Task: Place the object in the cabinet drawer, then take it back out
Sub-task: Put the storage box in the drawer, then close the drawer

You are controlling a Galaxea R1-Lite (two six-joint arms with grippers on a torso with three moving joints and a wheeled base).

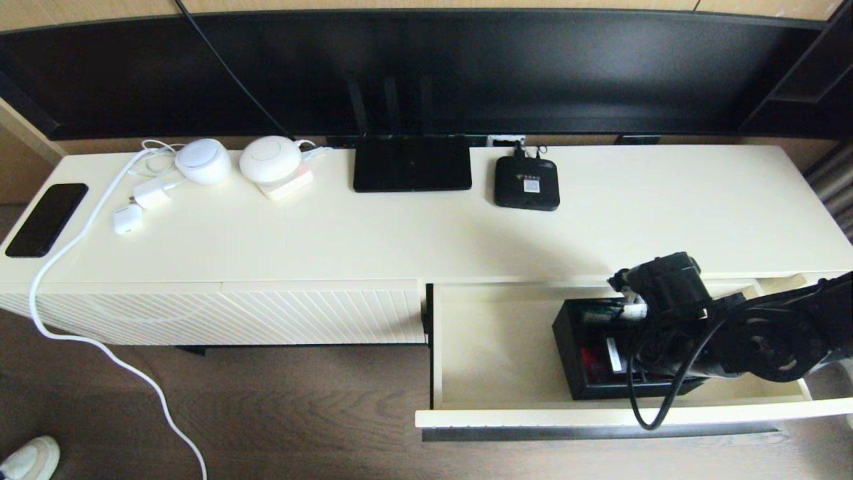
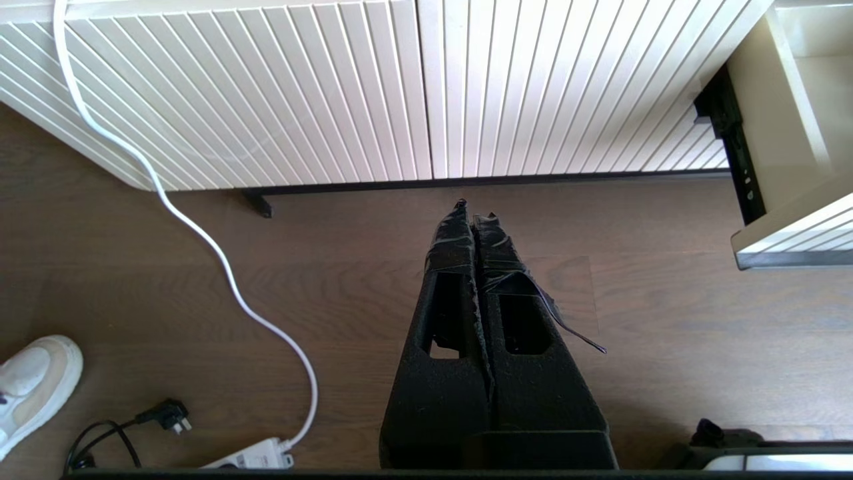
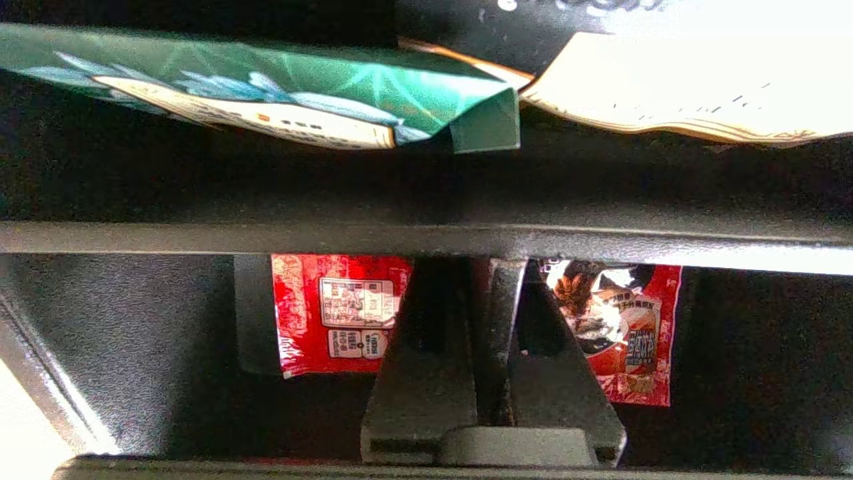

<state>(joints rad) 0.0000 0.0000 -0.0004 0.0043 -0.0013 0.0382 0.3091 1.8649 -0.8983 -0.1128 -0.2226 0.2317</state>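
The cabinet drawer is pulled out at the cabinet's right side, its smooth cream inside showing. In its right half sits the black organizer box, with red packets, a teal packet and a white one in its compartments. My right gripper reaches down into the box, shut on one of its black divider walls. In the head view my right wrist hides the fingers and much of the box. My left gripper hangs shut and empty over the wooden floor, in front of the cabinet.
On the cabinet top sit a flat black router, a small black set-top box, two white round devices, chargers and a phone. A white cable trails to the floor. The diagonal-ribbed panel is shut. A shoe stands nearby.
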